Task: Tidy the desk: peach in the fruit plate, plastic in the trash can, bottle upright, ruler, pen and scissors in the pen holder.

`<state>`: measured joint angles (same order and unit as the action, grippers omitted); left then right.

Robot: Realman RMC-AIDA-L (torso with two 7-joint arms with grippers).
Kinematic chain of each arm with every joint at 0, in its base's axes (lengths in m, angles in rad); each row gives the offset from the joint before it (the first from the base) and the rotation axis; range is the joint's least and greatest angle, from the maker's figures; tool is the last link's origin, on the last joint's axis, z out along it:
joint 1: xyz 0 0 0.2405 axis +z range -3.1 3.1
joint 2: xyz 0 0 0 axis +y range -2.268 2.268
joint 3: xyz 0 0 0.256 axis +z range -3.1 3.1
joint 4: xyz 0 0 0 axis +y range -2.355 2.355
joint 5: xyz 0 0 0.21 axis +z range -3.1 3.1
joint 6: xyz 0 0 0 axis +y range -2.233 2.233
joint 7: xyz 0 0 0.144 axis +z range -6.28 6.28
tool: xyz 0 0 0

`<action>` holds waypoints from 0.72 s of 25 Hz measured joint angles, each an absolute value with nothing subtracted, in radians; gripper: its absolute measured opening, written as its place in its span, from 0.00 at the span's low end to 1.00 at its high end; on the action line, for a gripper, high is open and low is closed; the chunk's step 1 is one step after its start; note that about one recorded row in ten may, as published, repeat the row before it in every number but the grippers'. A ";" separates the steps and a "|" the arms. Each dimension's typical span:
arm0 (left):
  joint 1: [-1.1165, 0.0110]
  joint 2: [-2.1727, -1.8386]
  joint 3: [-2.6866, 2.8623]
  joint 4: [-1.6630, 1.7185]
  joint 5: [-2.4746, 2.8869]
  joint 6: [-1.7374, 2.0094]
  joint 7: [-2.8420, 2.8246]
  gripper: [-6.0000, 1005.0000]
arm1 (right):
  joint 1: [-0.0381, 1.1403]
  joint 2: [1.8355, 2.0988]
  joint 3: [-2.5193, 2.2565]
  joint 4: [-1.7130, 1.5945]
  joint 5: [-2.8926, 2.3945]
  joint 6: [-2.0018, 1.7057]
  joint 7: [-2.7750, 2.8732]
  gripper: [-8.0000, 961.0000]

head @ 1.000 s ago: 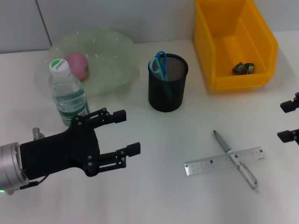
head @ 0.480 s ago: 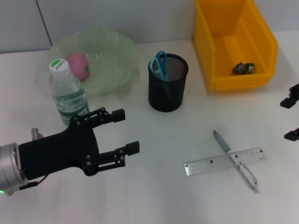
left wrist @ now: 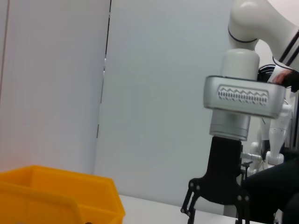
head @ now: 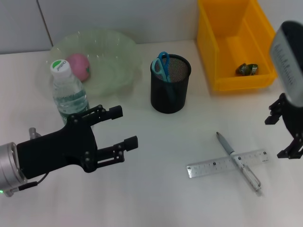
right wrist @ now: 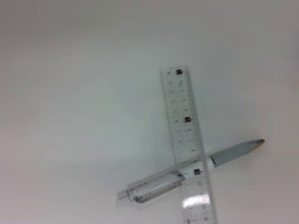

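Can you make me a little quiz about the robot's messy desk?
1. True or false: the scissors stand in the pen holder.
2. What lies across the ruler?
3. Which is in the fruit plate: A) peach, B) bottle, C) plastic?

Key:
1. True.
2. The pen.
3. A. The bottle stands upright beside the plate, and the plastic is in the yellow trash can. The left claw and right claw are both open, holding nothing.
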<state>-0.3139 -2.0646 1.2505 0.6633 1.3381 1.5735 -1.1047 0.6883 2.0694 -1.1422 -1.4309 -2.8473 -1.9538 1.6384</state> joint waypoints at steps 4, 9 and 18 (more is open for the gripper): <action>-0.314 -2.062 1.237 0.662 1.342 1.570 -1.108 0.78 | 0.696 2.074 -1.203 -1.417 -2.857 -1.936 1.636 0.86; -0.315 -2.063 1.234 0.654 1.344 1.561 -1.109 0.78 | 0.701 2.074 -1.218 -1.365 -2.861 -1.899 1.628 0.86; -0.317 -2.062 1.233 0.640 1.345 1.558 -1.107 0.78 | 0.693 2.078 -1.263 -1.300 -2.862 -1.833 1.633 0.86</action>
